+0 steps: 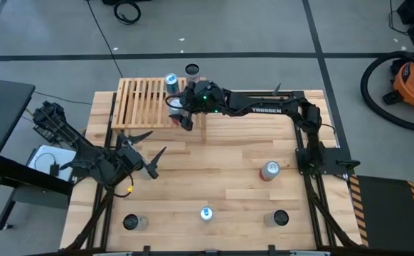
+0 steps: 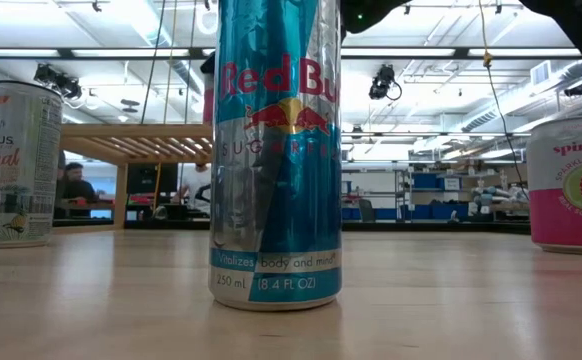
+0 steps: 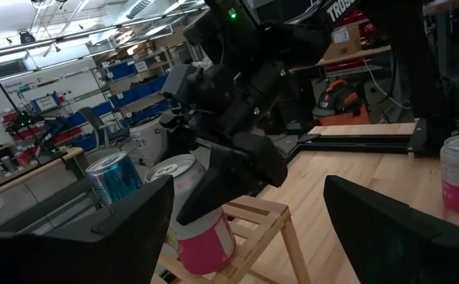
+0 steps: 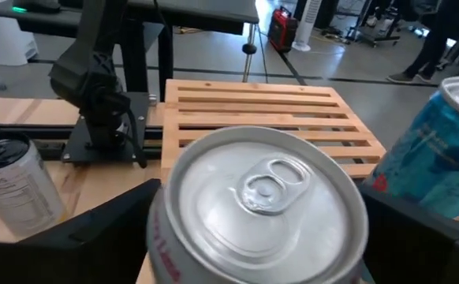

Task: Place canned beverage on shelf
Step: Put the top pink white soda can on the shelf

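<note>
A pink canned beverage (image 4: 265,197) with a silver top stands at the right end of the slatted wooden shelf (image 4: 261,110), at its near corner. My right gripper (image 1: 181,116) is open around it, one finger (image 4: 107,233) on each side. From the left wrist, the pink can (image 3: 206,237) shows on the shelf's corner, partly behind the right gripper (image 3: 229,170). A blue can (image 1: 171,82) stands on the shelf just behind it. My left gripper (image 1: 157,144) waits open over the table's left side, pointing at the shelf (image 1: 144,103).
On the table stand a red can (image 1: 269,171) at the right, a blue Red Bull can (image 1: 205,213) at the front and two dark-topped cans (image 1: 131,222) (image 1: 280,217). Another can (image 1: 192,70) stands on the shelf, at the back. A white can (image 4: 16,185) is close to the shelf.
</note>
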You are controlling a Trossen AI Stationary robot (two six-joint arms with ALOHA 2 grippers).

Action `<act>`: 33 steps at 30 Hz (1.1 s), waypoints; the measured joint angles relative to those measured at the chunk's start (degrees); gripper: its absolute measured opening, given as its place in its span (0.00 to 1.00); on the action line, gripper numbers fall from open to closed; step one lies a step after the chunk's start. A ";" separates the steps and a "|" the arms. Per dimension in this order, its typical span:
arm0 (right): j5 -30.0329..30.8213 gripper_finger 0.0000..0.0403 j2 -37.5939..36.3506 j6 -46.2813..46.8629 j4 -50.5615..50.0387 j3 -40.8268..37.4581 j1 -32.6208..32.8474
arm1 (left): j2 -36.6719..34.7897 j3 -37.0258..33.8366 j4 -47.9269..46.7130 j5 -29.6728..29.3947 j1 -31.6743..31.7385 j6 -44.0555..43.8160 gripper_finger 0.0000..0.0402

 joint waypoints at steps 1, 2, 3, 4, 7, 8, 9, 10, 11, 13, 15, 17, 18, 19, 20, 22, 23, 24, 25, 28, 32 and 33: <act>0.22 0.98 0.00 0.00 -0.01 0.00 0.08 | 0.00 0.00 0.00 0.00 0.00 0.00 0.83; 0.28 0.99 -0.05 -0.01 0.01 0.00 0.19 | 0.00 0.00 0.00 0.00 0.00 0.00 0.83; 0.28 0.98 -0.27 0.00 -0.30 0.00 0.27 | 0.00 0.00 0.00 0.00 0.00 0.00 0.83; 0.26 0.98 -0.45 0.00 -0.54 0.00 0.45 | 0.00 0.00 -0.02 0.00 0.00 0.00 0.83; 0.80 0.98 -1.70 -0.02 -1.93 0.00 0.90 | -0.01 0.00 -0.02 -0.02 0.00 -0.01 0.83; 0.95 0.99 -2.32 0.00 -1.97 0.00 1.08 | -0.02 0.00 -0.02 0.00 0.00 0.02 0.83; 1.25 0.99 -3.15 0.00 -3.10 0.00 1.23 | -0.02 0.00 0.03 0.00 0.00 0.49 0.83; 1.37 0.99 -4.03 0.00 -4.04 0.00 1.40 | -0.02 0.00 0.18 0.00 0.00 1.03 0.83; 1.60 0.99 -4.95 0.00 -4.62 0.00 1.63 | -0.02 0.00 0.31 -0.04 0.00 1.43 0.83; 2.03 0.99 -6.80 -0.01 -6.42 0.00 2.16 | -0.08 0.00 0.37 -0.02 0.01 2.18 0.83; 2.16 0.99 -8.65 0.00 -7.59 0.00 2.60 | -0.13 0.00 0.51 -0.02 0.01 2.23 0.83; 2.18 0.99 -10.58 0.18 -8.69 0.00 2.95 | -0.13 0.00 0.55 -0.02 0.00 2.25 0.83; 2.16 0.99 -11.65 0.41 -9.56 0.00 3.12 | -0.13 0.00 0.56 -0.02 0.00 2.25 0.83; 2.17 0.99 -12.82 0.87 -10.84 0.00 3.24 | -0.13 0.00 0.57 -0.02 0.01 2.25 0.83; 2.18 0.99 -14.00 1.90 -12.58 0.00 3.31 | -0.13 0.00 0.57 -0.02 0.01 2.25 0.83; 2.13 0.98 -16.64 5.02 -16.81 0.00 3.35 | -0.13 0.00 0.59 -0.02 0.02 2.25 0.83; 1.72 0.98 -17.96 7.19 -19.15 0.00 3.35 | -0.13 0.00 0.57 -0.02 0.00 2.28 0.83; 0.81 0.98 -19.38 9.13 -21.83 0.00 3.31 | -0.13 0.00 0.57 -0.02 0.01 2.29 0.83; -0.25 0.98 -20.72 10.63 -24.55 0.00 3.32 | -0.13 0.00 0.57 -0.04 0.05 2.29 0.83; -2.55 0.99 -24.95 11.82 -28.12 -2.07 4.73 | -0.15 0.00 0.43 -0.39 1.23 2.29 0.83; 0.34 0.99 -31.42 11.87 -26.59 -8.54 8.01 | -0.69 0.04 0.30 -0.04 4.15 2.35 0.83; 1.91 0.99 -33.34 12.06 -25.86 -10.62 8.68 | -0.92 0.04 0.22 0.61 4.99 2.31 0.83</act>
